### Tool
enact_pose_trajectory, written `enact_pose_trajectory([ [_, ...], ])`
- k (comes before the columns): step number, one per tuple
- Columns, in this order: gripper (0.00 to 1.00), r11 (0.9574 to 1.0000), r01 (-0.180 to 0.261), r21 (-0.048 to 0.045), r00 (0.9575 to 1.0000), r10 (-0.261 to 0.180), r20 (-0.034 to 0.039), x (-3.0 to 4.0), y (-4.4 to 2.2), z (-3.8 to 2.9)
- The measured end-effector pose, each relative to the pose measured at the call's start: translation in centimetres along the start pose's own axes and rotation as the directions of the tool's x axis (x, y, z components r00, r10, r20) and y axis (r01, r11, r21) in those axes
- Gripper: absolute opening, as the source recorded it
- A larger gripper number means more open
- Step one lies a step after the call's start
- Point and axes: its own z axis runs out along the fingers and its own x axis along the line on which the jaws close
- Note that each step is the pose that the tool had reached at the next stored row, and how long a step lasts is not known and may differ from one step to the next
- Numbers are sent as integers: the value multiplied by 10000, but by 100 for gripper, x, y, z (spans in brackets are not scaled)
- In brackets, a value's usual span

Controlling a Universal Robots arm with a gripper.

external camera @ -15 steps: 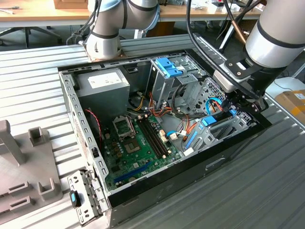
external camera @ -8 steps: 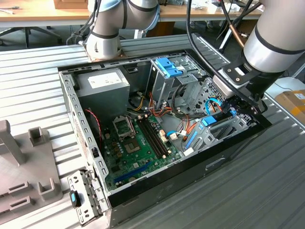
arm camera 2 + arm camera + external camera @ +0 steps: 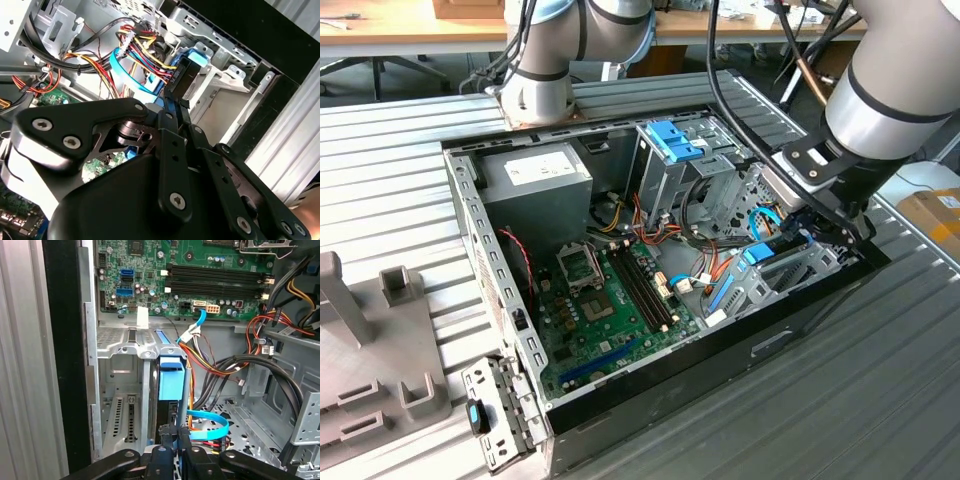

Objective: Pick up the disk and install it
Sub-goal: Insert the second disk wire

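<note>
On the ribbed tabletop (image 3: 400, 160) lies the open computer case (image 3: 460, 215); my tool (image 3: 177, 437) hides much of the disk (image 3: 170, 382), pinching its edge in the drive bay (image 3: 120, 390).

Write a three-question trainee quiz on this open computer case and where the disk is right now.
1. True or false: the disk lies flat on the motherboard.
2. What is the gripper closed on? A) the disk B) a thin blue cable C) a memory stick
3. Fill in: in the exterior view, the grey power supply sits to the view's ____ of the tall metal cage.

Key: 1 false, as it stands on edge at the drive bay; 2 A; 3 left.
</note>
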Motion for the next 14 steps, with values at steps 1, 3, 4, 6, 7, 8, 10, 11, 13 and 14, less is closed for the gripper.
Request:
enact_pose_trajectory([
  [1, 16, 10000, 1, 0, 10000, -1, -1, 1, 8, 8],
  [3, 16, 10000, 1, 0, 10000, -1, -1, 2, 17, 20],
  [4, 16, 10000, 2, 0, 10000, -2, -1, 1, 18, 23],
  [6, 16, 10000, 8, 0, 10000, -8, 2, -21, 20, 32],
  [7, 16, 10000, 19, -1, 10000, -19, 6, -35, 17, 36],
  [8, 16, 10000, 30, -3, 10000, -30, 9, -39, 13, 38],
  [10, 16, 10000, 32, -3, 10000, -32, 10, -39, 12, 39],
  [11, 16, 10000, 33, -4, 10000, -33, 10, -40, 12, 39],
  [13, 16, 10000, 34, -4, 10000, -34, 9, -38, -30, 51],
  [14, 16, 10000, 33, -4, 10000, -33, 10, -37, -30, 51],
])
